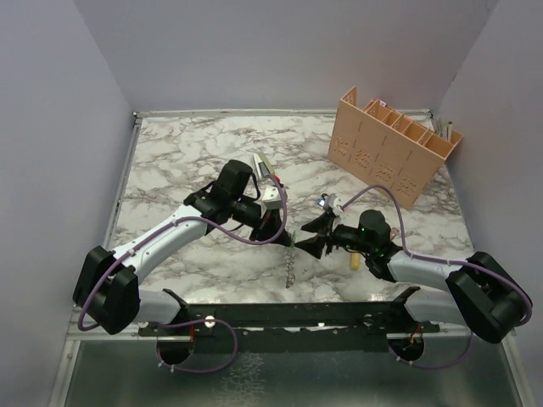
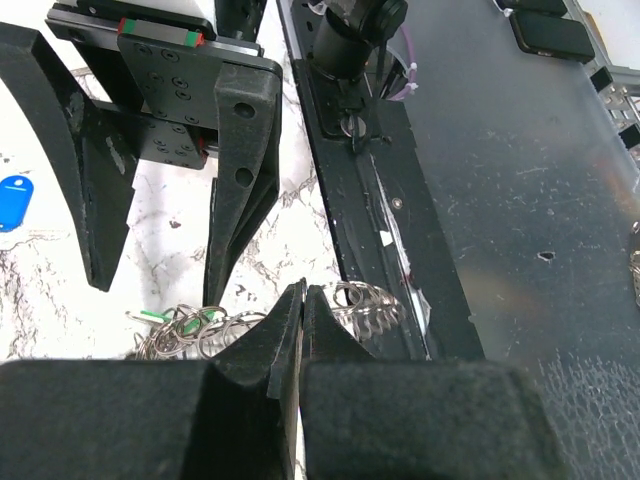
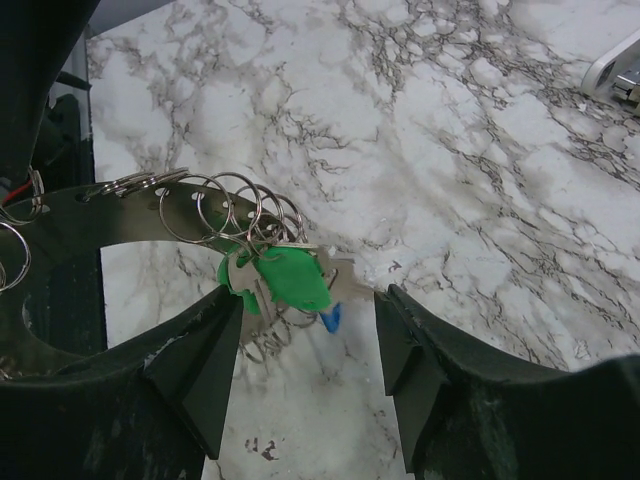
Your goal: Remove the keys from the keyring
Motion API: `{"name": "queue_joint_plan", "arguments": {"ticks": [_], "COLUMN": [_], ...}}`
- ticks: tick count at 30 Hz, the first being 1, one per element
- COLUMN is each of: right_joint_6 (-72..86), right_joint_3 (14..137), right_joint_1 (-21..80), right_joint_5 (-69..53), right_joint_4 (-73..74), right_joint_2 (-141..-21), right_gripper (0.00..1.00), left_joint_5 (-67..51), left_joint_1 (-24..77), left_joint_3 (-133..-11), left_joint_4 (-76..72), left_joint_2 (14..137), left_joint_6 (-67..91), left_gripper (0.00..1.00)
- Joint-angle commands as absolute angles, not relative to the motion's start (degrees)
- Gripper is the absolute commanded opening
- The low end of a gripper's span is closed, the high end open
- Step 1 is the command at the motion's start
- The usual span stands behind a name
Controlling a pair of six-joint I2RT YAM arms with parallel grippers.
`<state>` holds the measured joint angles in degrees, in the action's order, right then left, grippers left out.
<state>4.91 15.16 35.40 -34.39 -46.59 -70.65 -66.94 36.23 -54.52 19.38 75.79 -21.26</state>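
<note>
In the right wrist view, the keys (image 3: 283, 280), with green heads and a bit of blue (image 3: 331, 320) beneath, hang in a bunch from small split rings just above the marble. My right gripper (image 3: 308, 330) is open, its fingers standing either side of the bunch, with the left finger nearly touching a green head. The keyring (image 2: 372, 306) is a silver coil running behind my left gripper's fingertips. My left gripper (image 2: 303, 298) is shut on that coil. From above, both grippers meet at mid-table with a chain of rings (image 1: 293, 261) trailing toward the near edge.
A tan slotted rack (image 1: 394, 144) stands at the back right. The black base rail (image 1: 297, 314) runs along the near edge, close under the keyring. A blue tag (image 2: 12, 200) lies on the marble, and a small yellow piece (image 1: 352, 261) sits beside the right wrist.
</note>
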Motion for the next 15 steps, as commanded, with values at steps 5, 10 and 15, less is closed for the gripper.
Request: {"name": "queue_joint_plan", "arguments": {"ticks": [5, 10, 15], "right_joint_6": [4.99, 6.3, 7.94], "right_joint_3": [17.03, 17.05, 17.06], "right_joint_1": [35.45, 35.49, 36.0], "right_joint_5": [-40.15, -42.25, -43.21], "right_joint_4": [-49.37, -51.14, -52.99], "right_joint_2": [-72.24, -72.8, -73.03], "right_gripper": [0.61, 0.6, 0.59], "left_joint_5": [-70.4, -70.58, -70.51], "left_joint_1": [35.95, 35.95, 35.95], "left_joint_3": [-53.88, -53.95, -53.96], "left_joint_4": [17.67, 17.58, 17.39], "left_joint_2": [74.18, 74.6, 74.63], "left_joint_6": [-21.5, -21.34, -21.21], "left_gripper": [0.0, 0.0, 0.0]}}
